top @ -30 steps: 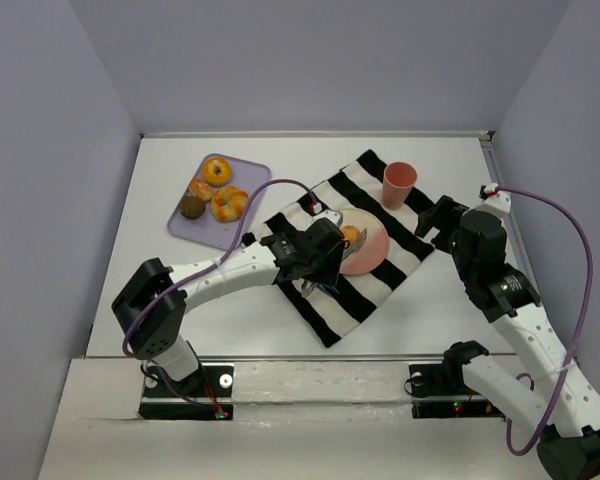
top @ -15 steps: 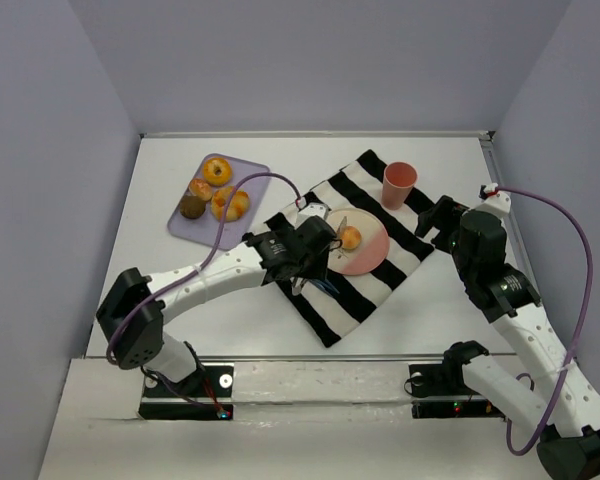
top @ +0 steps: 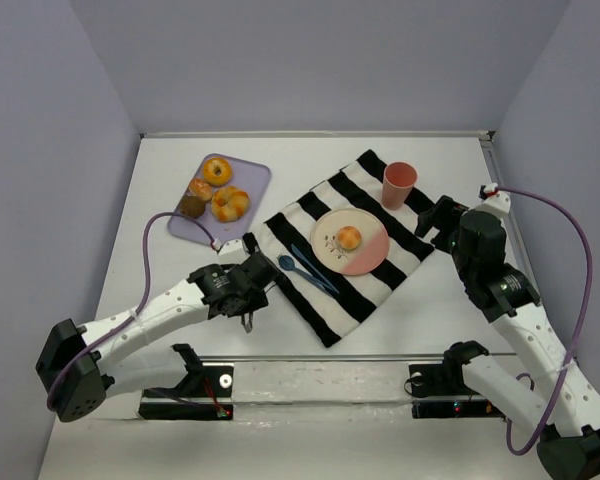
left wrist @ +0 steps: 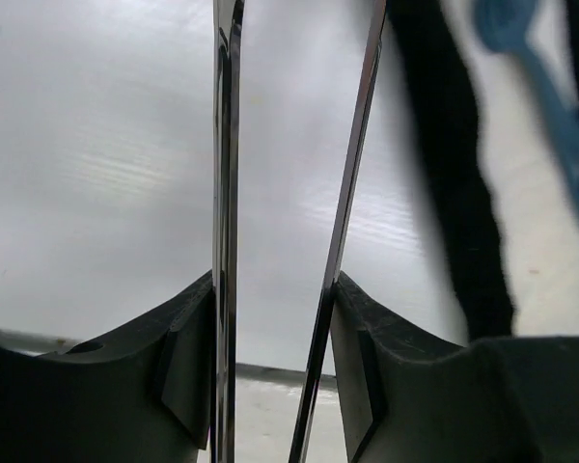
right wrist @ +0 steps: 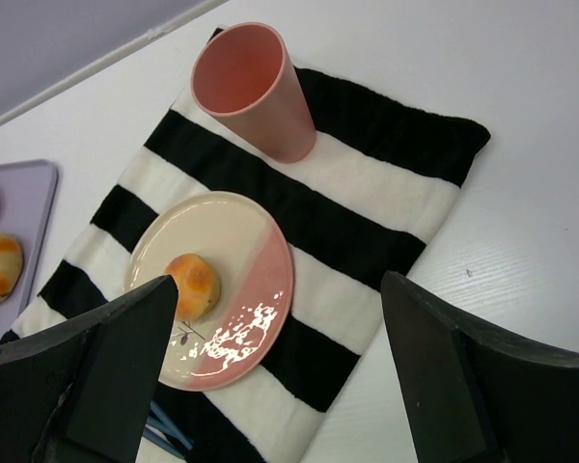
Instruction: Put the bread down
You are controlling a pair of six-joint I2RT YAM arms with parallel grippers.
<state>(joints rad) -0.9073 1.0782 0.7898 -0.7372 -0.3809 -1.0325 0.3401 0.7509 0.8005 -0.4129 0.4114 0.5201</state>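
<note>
The bread [top: 349, 237], a small smooth golden bun, lies on the cream-and-pink plate [top: 372, 258] on the striped cloth. It also shows in the right wrist view [right wrist: 193, 285], left of centre on the plate [right wrist: 270, 289]. My left gripper [top: 247, 319] is open and empty, low over the bare table off the cloth's left edge, well apart from the bread. In the left wrist view its thin fingers [left wrist: 223, 193] stand apart with only table between them. My right gripper [top: 435, 218] is open and empty above the cloth's right end [right wrist: 280, 285].
A pink cup [top: 399, 184] stands upright at the cloth's far corner [right wrist: 256, 92]. Blue cutlery [top: 305, 268] lies on the black-and-white cloth [top: 330, 310] left of the plate. A lilac tray [top: 254, 178] at back left holds a bagel [top: 217, 170] and other pastries.
My left gripper has let go of the bread on the plate. It has drawn back left and toward the near edge, off the cloth. The right arm has not moved.
</note>
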